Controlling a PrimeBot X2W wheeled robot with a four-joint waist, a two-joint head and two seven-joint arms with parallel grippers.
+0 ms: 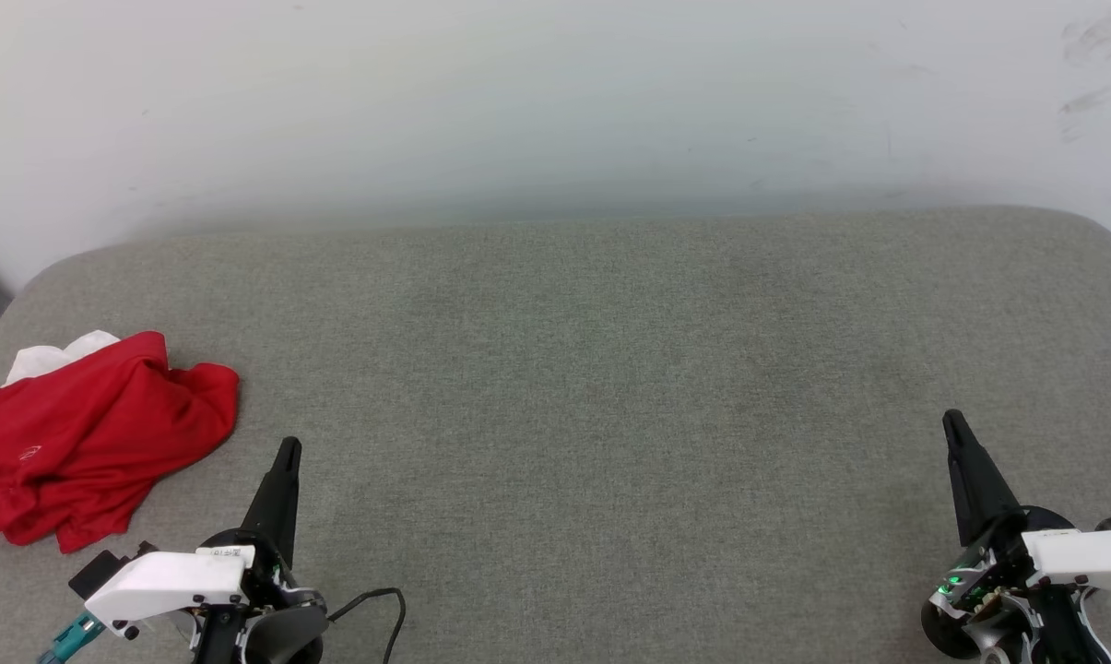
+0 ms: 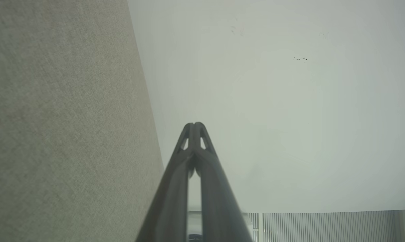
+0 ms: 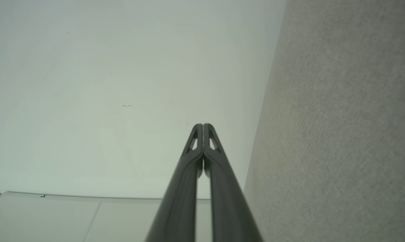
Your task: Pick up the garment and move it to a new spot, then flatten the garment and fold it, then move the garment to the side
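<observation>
Jersey cloth, thin and bright red, with a white sleeve showing at its far edge: the garment [image 1: 94, 443] lies crumpled at the left end of the grey woven-fabric surface [image 1: 610, 369]. The heap is longest on a slant, from the near left edge toward the far right, with the white part toward the pale wall [image 1: 518, 92]. Near it but apart, the dark long-fingered left gripper [image 1: 289, 444] has its fingers pressed together on nothing. Well apart at the right, the right gripper [image 1: 951, 420] is likewise pressed together and empty.
</observation>
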